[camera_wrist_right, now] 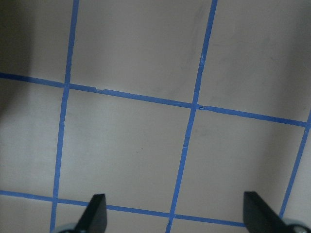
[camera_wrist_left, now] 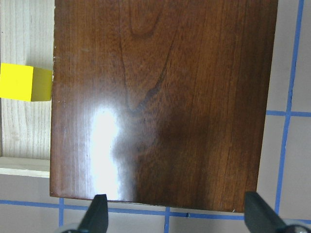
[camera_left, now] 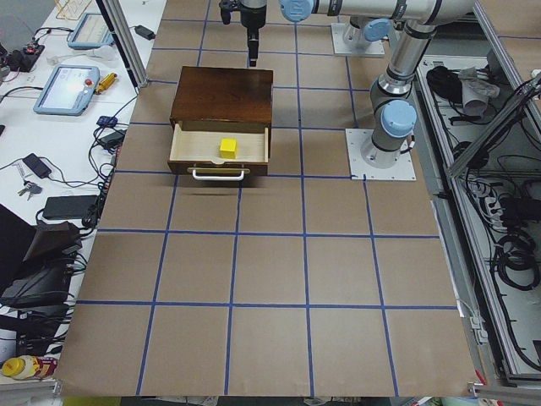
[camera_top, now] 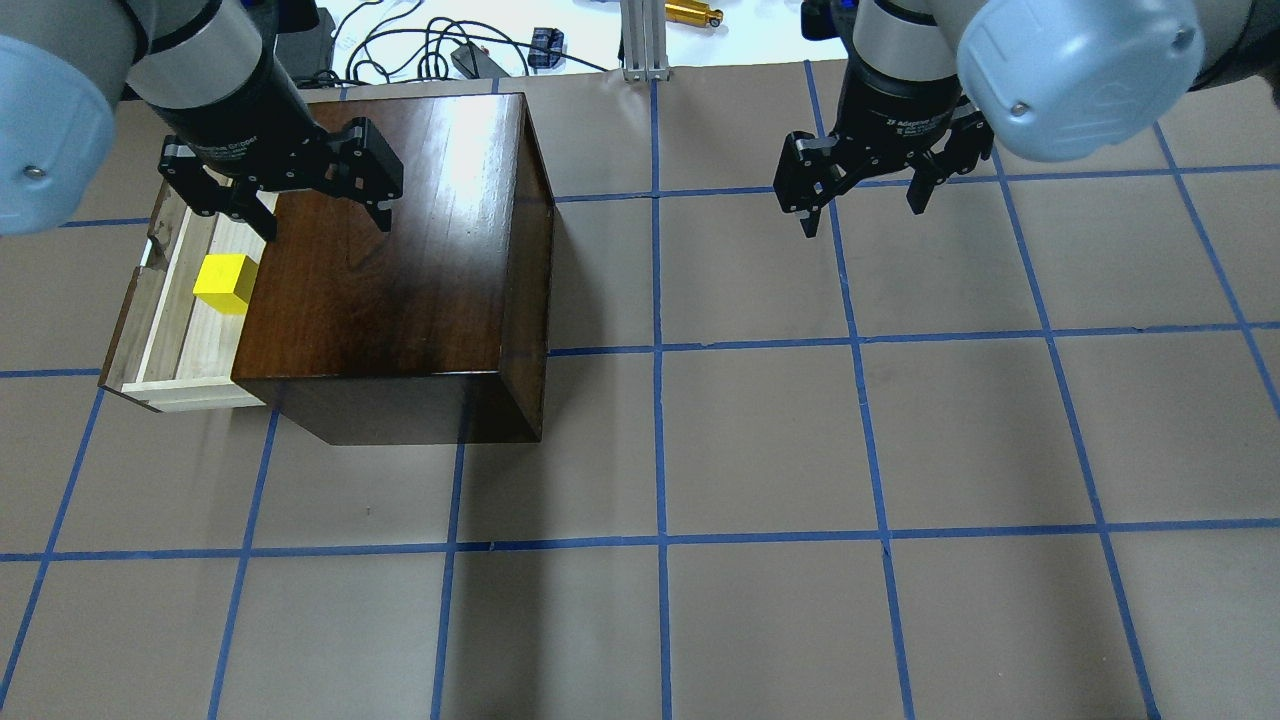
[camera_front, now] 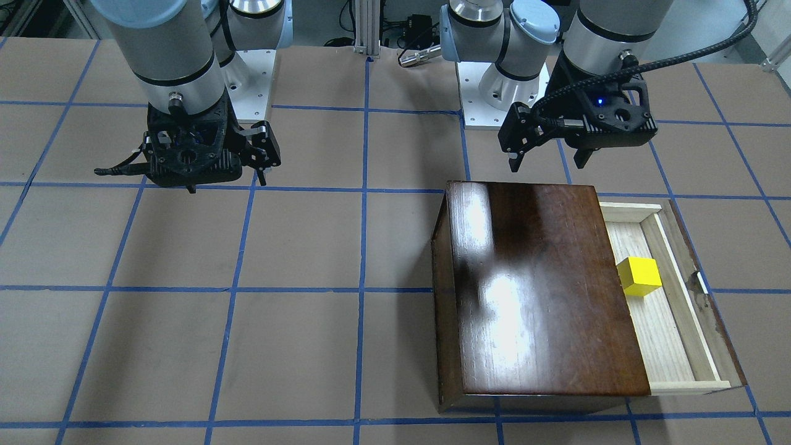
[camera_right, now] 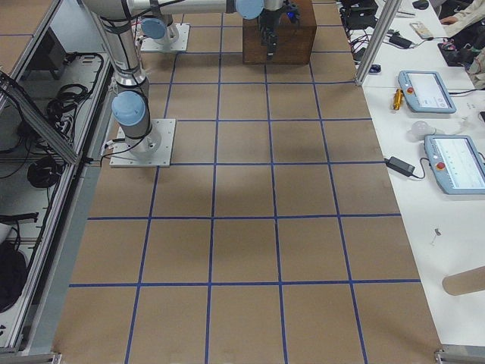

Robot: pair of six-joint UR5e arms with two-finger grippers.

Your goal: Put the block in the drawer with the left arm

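Yellow block (camera_front: 639, 276) is lying in the open drawer (camera_front: 652, 337), so placing looks done; left gripper (camera_top: 327, 225), spread and empty, is hovering nearby, probably needing only retreat.

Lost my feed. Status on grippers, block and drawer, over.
Left gripper open, empty, above box. Right gripper open, empty. Block inside open drawer. Nothing obstructing.
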